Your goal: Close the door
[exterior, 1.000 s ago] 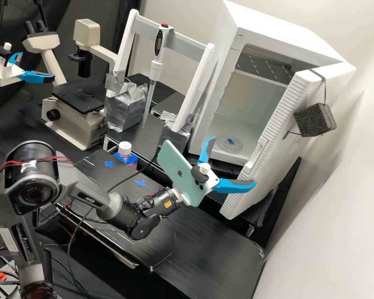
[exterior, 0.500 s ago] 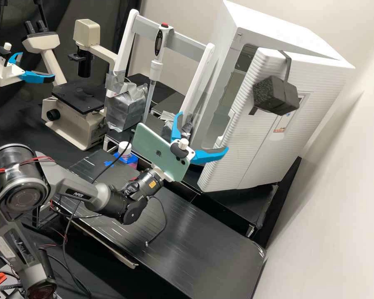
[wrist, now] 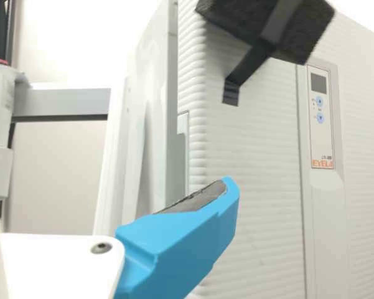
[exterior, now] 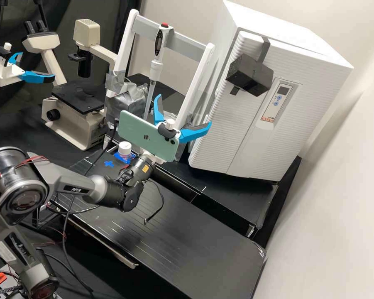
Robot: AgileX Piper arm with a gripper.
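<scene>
The white ribbed door (exterior: 240,120) of the incubator (exterior: 278,23) lies across the cabinet's front, and the inside is hidden. A thin dark line runs along its top edge; whether it sits fully flush I cannot tell. My gripper (exterior: 183,111) is open beside the door's free edge, one blue fingertip overlapping that edge and nothing between the fingers. In the wrist view the gripper (wrist: 109,187) has one blue finger in front of the door (wrist: 255,168); contact is unclear. A black foam block (exterior: 250,74) hangs by a strap on the door's upper part.
Left of the incubator stands a white rack (exterior: 197,83) holding a pipette (exterior: 155,68). A microscope (exterior: 79,97) is farther left, and a white-capped bottle (exterior: 124,148) stands behind the arm. A phone (exterior: 145,135) is mounted on the wrist. A wall (exterior: 336,199) rises at right.
The door has swung from wide open to across the cabinet front, covering the inside, and the foam block moved left with it. My gripper has moved left and up in the high view, staying open.
</scene>
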